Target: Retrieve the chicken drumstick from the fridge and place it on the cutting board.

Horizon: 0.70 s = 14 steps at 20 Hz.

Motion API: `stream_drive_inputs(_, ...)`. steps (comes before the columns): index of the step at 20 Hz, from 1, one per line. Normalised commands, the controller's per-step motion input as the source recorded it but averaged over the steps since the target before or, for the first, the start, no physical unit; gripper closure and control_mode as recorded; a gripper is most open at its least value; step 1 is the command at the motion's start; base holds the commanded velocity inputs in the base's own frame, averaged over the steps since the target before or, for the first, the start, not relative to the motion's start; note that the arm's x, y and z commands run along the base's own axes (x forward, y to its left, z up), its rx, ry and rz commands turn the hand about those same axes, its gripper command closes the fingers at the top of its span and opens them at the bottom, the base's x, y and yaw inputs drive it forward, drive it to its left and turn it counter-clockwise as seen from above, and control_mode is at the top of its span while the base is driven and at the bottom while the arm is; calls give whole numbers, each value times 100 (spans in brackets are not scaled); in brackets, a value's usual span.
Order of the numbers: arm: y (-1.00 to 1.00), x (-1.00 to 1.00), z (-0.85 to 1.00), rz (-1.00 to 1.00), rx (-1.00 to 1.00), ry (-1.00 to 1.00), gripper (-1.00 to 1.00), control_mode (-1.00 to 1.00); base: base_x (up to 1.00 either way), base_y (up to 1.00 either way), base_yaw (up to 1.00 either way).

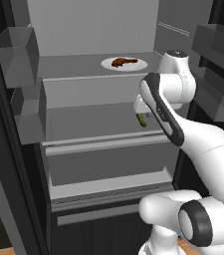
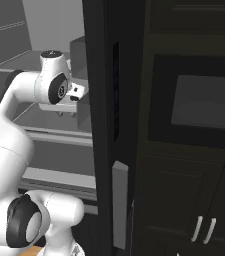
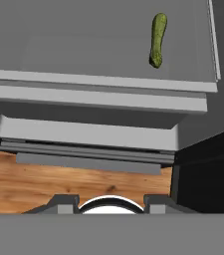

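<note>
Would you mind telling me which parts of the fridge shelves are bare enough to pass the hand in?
In the fridge, the upper shelf is bare left of the white plate carrying the chicken drumstick. The middle shelf is free left of the green pickle. The right side is crowded by the arm's wrist and hand.

left base view: from behind the arm (image 1: 183, 134) on its left, facing forward and down into the open fridge (image 1: 98, 99), near enough that the shelves span the frame.
right base view: from behind the arm on its right, facing forward; the fridge's dark open door (image 2: 104, 125) stands close, with cabinets (image 2: 194, 150) to the right.
hand view: from the hand, looking down past a shelf edge (image 3: 98, 92) to the wood floor (image 3: 73, 182), close to the shelf.
shared: both base views take in the arm and the fridge shelves; the hand view and left base view share the pickle (image 3: 158, 40) shelf.
</note>
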Motion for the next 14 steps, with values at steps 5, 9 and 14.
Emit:
stream_drive_inputs(5,9,0,0,0,0,-1,-100,-100,0,0,0)
stream_drive_inputs(9,16,0,4,-5,0,-7,-100,-100,0,0,0)
stream_drive_inputs(14,8,-2,47,-13,0,-28,-100,-100,0,0,0)
